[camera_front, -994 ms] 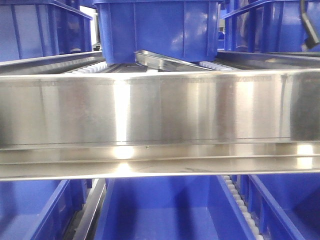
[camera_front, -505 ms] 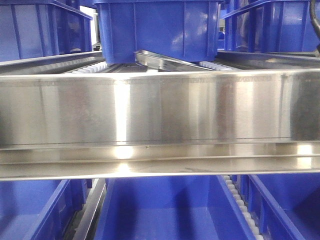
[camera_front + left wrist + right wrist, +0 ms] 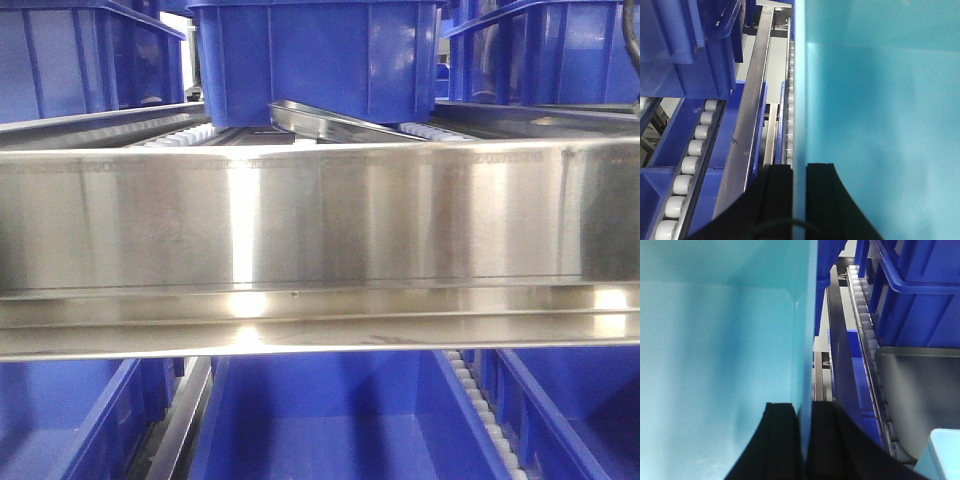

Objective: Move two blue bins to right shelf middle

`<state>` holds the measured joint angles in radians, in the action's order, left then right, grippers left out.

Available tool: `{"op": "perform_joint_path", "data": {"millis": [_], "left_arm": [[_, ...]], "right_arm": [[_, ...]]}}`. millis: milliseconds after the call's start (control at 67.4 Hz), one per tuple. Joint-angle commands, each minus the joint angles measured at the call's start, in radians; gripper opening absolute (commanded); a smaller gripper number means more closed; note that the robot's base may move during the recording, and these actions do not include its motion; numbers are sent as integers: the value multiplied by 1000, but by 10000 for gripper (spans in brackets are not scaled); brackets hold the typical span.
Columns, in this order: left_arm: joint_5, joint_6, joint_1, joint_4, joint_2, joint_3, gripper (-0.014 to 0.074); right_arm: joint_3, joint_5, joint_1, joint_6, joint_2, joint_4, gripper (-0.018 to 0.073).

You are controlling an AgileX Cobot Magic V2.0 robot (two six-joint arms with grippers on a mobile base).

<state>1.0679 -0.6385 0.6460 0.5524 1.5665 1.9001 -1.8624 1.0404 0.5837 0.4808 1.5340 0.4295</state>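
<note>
Steel shelving fills the front view: a broad shelf beam (image 3: 320, 220) runs the full width, with lower bins (image 3: 320, 420) beneath it. Above it stands a centre bin (image 3: 315, 60), flanked by neighbouring bins (image 3: 80, 60), with roller tracks (image 3: 185, 135) at its base. Neither arm nor tool appears in this view, so it cannot be confirmed that this is the bin being gripped.

Only the wrist views show the grasp. The left tool (image 3: 799, 170) has its two black fingers (image 3: 777, 200) closed tight on either side of a thin upright wall of a blue bin (image 3: 880, 100), which looks pale teal at this range. The right tool (image 3: 805, 412) grips a bin wall (image 3: 715, 365) the same way, one finger inside and one outside. Both tools point along the shelf lane, parallel to the tracks.

Clearance: on the left side, a steel rail (image 3: 752, 100) and white rollers (image 3: 690, 150) lie just beside the gripped wall, with stored bins overhanging beyond. On the right side, a narrow gap separates the wall from another roller line (image 3: 865, 315) and stacked bins.
</note>
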Motion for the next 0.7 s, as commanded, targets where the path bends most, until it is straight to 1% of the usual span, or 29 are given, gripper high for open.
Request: {"op": "perform_joint_path", "data": {"millis": [0,683], "left_arm": [[-62,-2,15,-4,-14,13,-111],[-64,-2,15,-4,-14,13,-111]], "right_arm": [[-10,-61,7,0,-3,12,-153],[-10,-61,7,0,-3,12,-153]]}}
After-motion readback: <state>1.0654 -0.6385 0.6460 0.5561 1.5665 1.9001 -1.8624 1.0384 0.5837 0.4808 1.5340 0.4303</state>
